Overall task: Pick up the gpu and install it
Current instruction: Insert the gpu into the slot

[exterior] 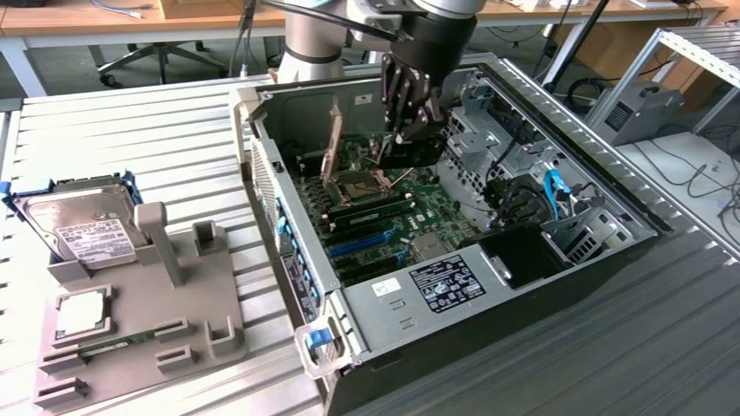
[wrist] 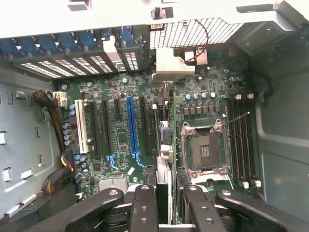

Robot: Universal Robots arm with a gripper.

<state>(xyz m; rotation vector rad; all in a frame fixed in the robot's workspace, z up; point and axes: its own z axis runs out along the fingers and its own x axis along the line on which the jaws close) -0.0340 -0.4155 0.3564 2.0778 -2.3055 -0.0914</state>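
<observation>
Inside the open computer case [exterior: 347,95], the claw [exterior: 405,130] is clamped on the gpu [wrist: 164,145], held edge-on above the motherboard [wrist: 116,92] slots.

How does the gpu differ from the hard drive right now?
The gpu hangs in the gripper inside the case; the hard drive sits on the grey stand outside it. The gpu looks dark and is held on edge; the hard drive is silver with a white label.
</observation>
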